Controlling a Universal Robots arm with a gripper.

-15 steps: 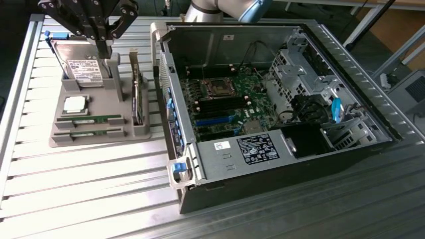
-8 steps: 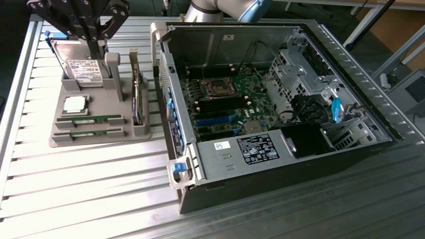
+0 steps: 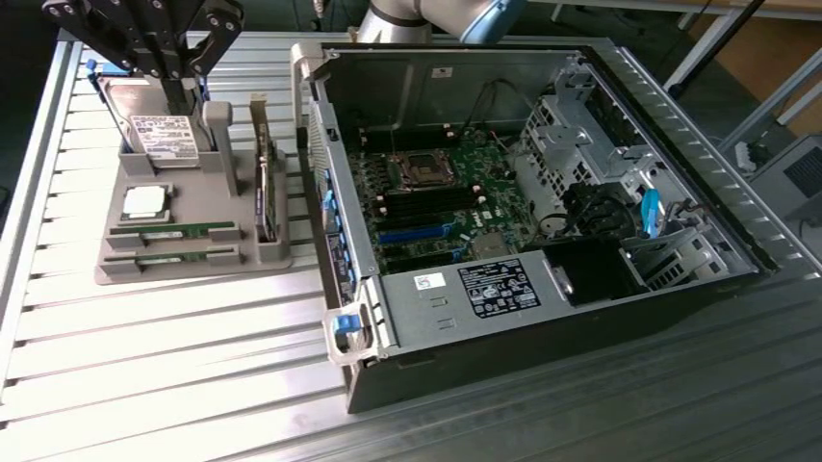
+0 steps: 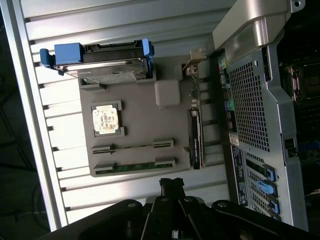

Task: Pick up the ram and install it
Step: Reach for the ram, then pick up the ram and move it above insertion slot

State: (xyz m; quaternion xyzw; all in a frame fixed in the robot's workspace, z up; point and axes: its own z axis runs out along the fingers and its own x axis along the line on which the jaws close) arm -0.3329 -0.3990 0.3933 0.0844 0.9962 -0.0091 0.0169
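A gray holder tray (image 3: 206, 204) on the desk (image 3: 192, 366) is loaded with a hard drive (image 3: 161, 135), a CPU (image 3: 144, 200), an expansion card (image 3: 266, 192) and the ram (image 3: 173, 256). The ram is a thin green stick with a white label, seated in the slot farthest from the CPU. The end effector (image 3: 177, 75) is clenched on nothing above the ram end of the tray.

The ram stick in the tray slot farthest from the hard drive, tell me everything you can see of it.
The ram is a long, narrow green circuit board with a small pale label. It sits lengthwise in the outermost slot of the grey tray, its ends tucked into grey brackets, parallel to a second slot nearer the CPU. Only the tray touches it; the shut hand is apart from it.
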